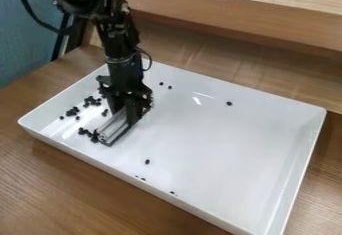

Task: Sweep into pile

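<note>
- At the far left, a blue panel (23, 44) is standing behind the wooden bench (47, 179).
- The white tray (214, 139) is lying on the bench, its left corner pointing toward the left edge of the view.
- Inside the tray's left part, most of the small dark pieces (71, 111) are sitting in loose clusters, with a few strays lying between them.
- One cluster is lying right beside the lower end of a grey ribbed bar (115, 125).
- The bar is slanting from that cluster up toward the right, low over the tray floor.
- The claw (125, 110) is hanging over the tray's left part and is clamping the bar between its fingers.
- Two dark pieces are resting just right of the arm, toward the far wall; a few more are lying near the front wall.
- Farther right, a single piece is sitting well apart from the others.
</note>
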`<state>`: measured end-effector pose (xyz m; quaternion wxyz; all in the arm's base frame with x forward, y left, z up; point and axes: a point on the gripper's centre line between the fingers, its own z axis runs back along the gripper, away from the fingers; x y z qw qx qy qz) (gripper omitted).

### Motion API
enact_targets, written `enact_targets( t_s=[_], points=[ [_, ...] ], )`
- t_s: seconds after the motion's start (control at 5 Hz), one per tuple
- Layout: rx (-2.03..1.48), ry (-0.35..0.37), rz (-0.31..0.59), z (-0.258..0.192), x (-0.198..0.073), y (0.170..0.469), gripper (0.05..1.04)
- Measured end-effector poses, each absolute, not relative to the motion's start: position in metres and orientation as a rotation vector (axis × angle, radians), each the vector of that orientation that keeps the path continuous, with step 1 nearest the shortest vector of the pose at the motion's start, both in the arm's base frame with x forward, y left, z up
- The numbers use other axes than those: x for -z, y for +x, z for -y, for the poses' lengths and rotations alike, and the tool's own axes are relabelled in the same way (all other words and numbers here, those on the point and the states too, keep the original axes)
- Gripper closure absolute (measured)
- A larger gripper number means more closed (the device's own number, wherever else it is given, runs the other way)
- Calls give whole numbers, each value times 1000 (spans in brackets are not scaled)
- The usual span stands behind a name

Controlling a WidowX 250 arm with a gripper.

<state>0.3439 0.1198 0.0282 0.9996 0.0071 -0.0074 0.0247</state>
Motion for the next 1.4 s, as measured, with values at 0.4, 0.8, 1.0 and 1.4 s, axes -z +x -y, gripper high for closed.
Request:
enact_targets(
  t_s=[0.4, 0.8, 1.0, 1.4],
  points=[
    [8, 6, -33, -154, -31, 344, 689],
    [193, -8, -68, -174, -31, 370, 689],
    [200, -15, -71, -176, -30, 376, 689],
    [226, -44, -49, -157, -29, 376, 638]
  ],
)
